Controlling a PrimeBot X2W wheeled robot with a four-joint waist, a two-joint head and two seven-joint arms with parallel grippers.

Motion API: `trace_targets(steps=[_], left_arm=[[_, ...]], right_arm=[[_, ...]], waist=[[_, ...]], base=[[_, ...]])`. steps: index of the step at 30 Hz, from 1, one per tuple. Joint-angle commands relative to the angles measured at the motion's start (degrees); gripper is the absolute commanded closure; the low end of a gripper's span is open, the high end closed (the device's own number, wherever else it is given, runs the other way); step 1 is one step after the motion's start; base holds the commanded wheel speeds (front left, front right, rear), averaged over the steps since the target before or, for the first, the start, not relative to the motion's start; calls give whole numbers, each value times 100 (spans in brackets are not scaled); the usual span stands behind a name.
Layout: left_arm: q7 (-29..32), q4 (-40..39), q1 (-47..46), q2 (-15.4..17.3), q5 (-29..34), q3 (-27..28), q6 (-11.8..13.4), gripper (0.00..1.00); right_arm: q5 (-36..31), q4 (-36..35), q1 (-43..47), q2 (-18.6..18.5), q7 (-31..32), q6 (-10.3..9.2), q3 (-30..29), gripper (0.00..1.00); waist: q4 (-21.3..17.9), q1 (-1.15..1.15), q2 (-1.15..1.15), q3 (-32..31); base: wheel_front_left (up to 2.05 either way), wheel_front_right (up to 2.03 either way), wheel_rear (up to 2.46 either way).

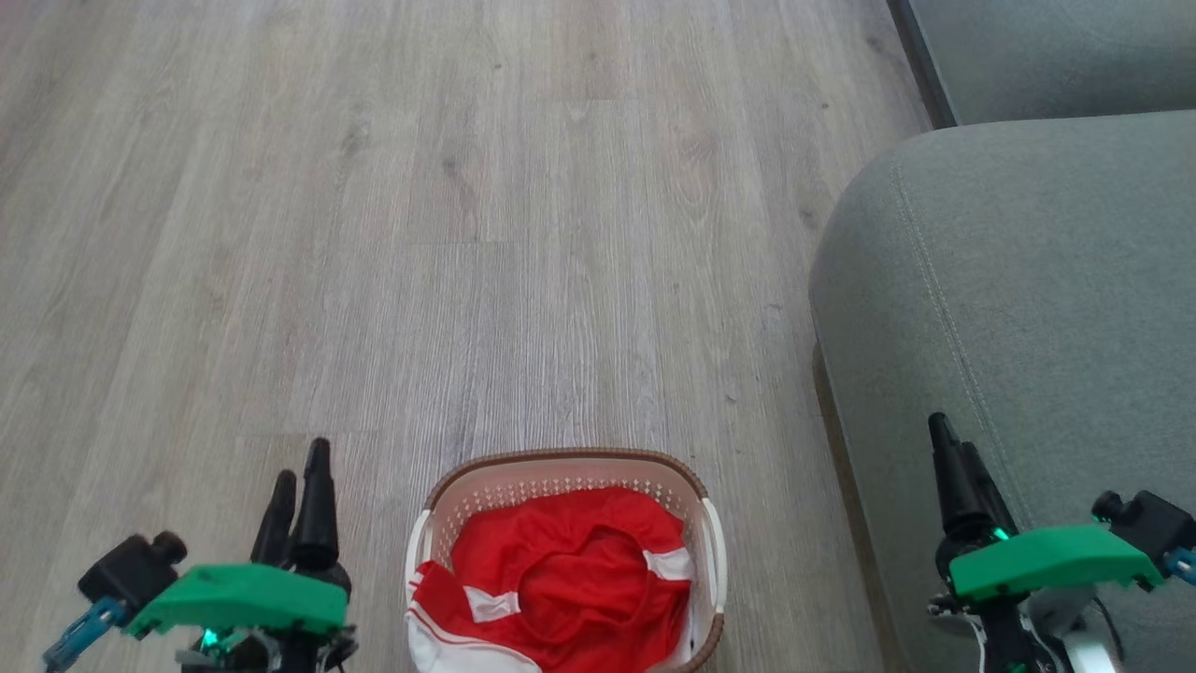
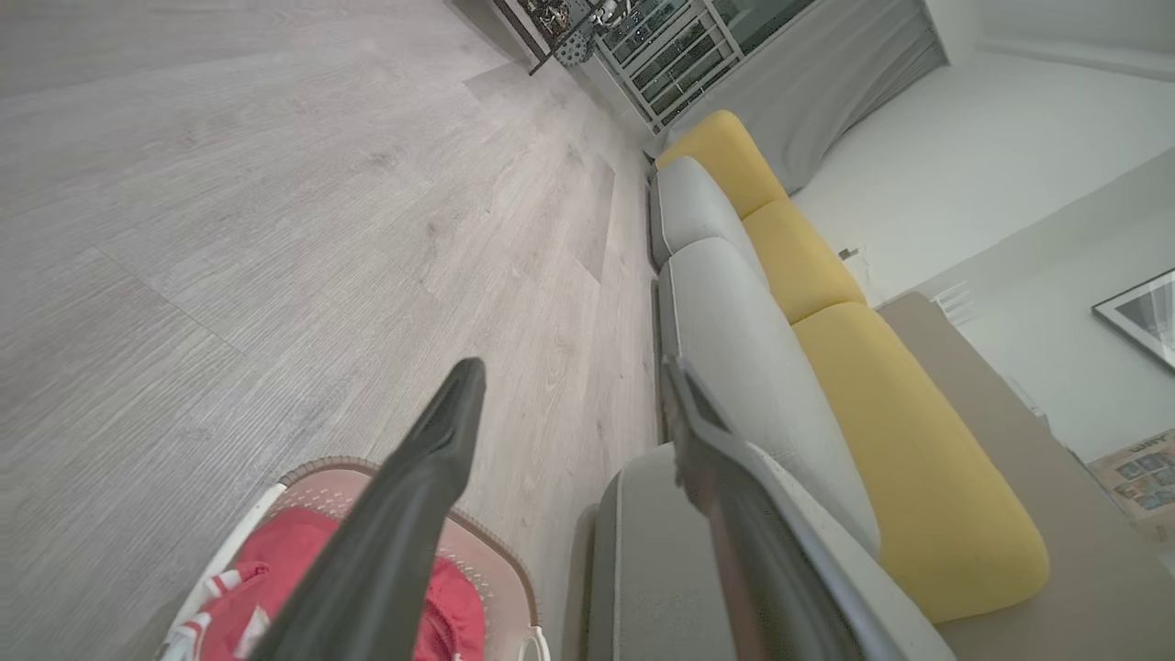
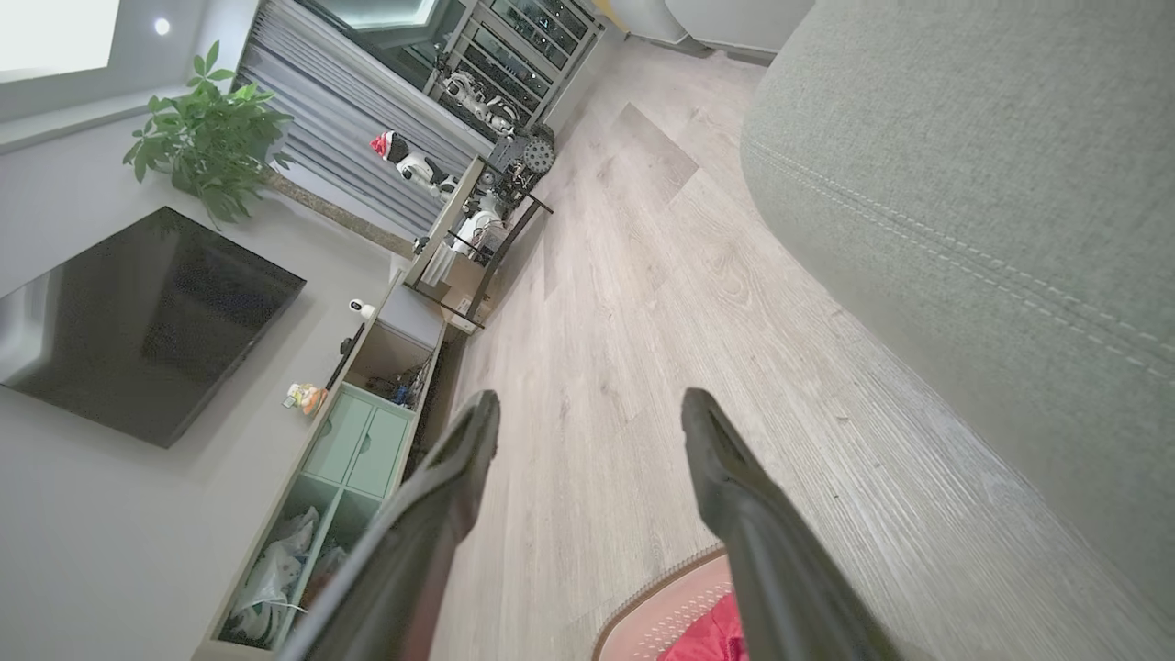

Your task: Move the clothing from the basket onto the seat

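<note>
The left hand (image 1: 301,465) hung low at the robot's left, over the floor (image 1: 467,234) just beside the basket (image 1: 570,458). Its two dark fingers pointed forward and leaned a little to the right. In the left wrist view they stood well apart with nothing between them: open and empty. The right hand (image 1: 951,437) hung at the robot's right, above the seat (image 1: 1028,308), with its fingers pointing forward and leaning a little to the left. The right wrist view showed them spread too, holding nothing.

The basket stood on the floor between the two hands, apart from both and near the seat's front edge. A white handle sat on each of its left and right sides. Its near end was cut off by the head view's lower edge, so its long axis could not be told. The clothing (image 1: 561,579) lay crumpled inside it, with no clear direction. One white-striped edge spilled over the near left rim.

The seat's rounded corner faced the open floor, and its seam ran from far to near.
</note>
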Motion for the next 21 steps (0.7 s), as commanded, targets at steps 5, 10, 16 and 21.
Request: trace_targets(steps=[5, 10, 16, 21], left_arm=[[-134, -278, -82, 81, 570, 14, 63, 0], [-218, -283, -42, 103, 958, -14, 120, 0], [-319, -289, 7, 121, 1402, -64, 176, 0], [-402, -231, 52, 132, 1749, -101, 204, 0]], right_arm=[[-480, -266, -164, -47, -149, 27, 148, 0], [-822, -263, -160, -49, -233, 29, 212, 0], [-1222, -207, -157, -51, -335, 32, 307, 0], [-1551, -167, -158, -53, -419, 34, 371, 0]], waist=[[-4, 0, 0, -6], [-2, 0, 0, -10], [-1, 0, 0, -16], [0, 0, 0, -15]], base=[[0, 0, 0], [0, 0, 0], [0, 0, 0], [0, 0, 0]])
